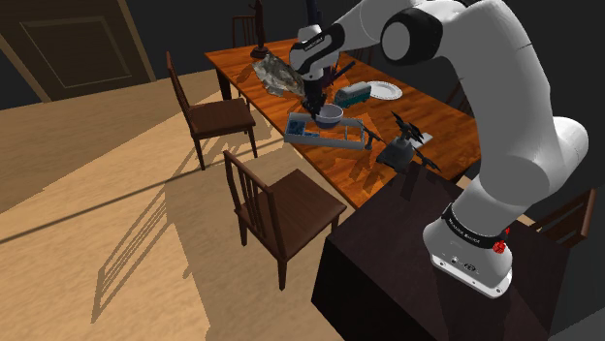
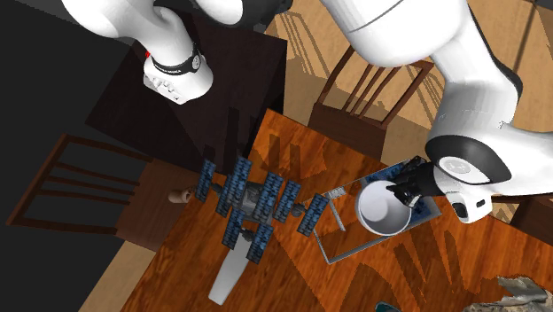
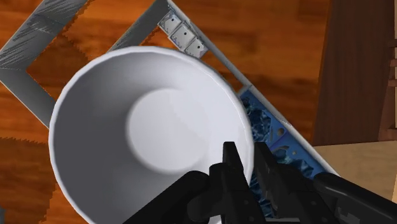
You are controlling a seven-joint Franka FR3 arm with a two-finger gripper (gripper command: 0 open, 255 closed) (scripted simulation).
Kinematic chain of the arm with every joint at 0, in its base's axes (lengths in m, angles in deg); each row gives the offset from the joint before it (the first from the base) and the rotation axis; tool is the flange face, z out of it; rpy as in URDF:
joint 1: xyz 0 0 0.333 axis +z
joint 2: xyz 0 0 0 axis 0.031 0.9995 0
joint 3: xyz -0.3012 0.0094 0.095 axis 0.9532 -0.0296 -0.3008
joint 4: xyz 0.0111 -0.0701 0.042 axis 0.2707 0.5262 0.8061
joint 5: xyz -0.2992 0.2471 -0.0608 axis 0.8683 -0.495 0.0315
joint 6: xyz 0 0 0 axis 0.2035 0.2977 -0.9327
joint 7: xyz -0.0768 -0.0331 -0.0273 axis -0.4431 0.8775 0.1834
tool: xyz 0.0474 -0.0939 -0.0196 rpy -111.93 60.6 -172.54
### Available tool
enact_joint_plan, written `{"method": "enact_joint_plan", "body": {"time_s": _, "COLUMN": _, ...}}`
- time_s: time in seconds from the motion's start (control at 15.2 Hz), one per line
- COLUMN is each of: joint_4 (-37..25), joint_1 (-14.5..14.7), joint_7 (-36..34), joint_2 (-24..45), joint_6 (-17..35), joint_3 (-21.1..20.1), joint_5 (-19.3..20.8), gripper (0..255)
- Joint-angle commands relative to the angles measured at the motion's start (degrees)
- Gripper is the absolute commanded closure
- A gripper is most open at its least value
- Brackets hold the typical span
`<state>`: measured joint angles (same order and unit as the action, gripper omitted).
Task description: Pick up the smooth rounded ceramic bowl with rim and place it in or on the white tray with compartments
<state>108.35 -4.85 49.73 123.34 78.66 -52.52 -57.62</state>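
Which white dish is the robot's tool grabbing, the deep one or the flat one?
The deep one, the bowl, at the tray. The tool pinches its rim. The flat plate lies apart from the tool.

Dim scene; low light throws long shadows of the dark wooden chair (image 1: 286, 208) across the tan plank floor (image 1: 87, 174).

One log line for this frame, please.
white bowl: over tray | gripper: shut on bowl rim | tray: on wooden table | release: not yet
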Motion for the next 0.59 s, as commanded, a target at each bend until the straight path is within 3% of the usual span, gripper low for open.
{"method": "enact_joint_plan", "body": {"time_s": 0.0, "joint_4": -0.2, "joint_1": -0.1, "joint_7": 0.0, "joint_2": 1.0, "joint_6": 0.8, "joint_3": 0.0, "joint_5": 0.0, "gripper": 255}}
{"method": "enact_joint_plan", "body": {"time_s": 0.46, "joint_4": -0.2, "joint_1": -0.1, "joint_7": 0.0, "joint_2": 1.0, "joint_6": 0.8, "joint_3": 0.0, "joint_5": 0.0, "gripper": 255}}
{"method": "enact_joint_plan", "body": {"time_s": 0.53, "joint_4": -0.1, "joint_1": 0.0, "joint_7": 0.0, "joint_2": 0.9, "joint_6": 0.8, "joint_3": 0.0, "joint_5": 0.0, "gripper": 0}}
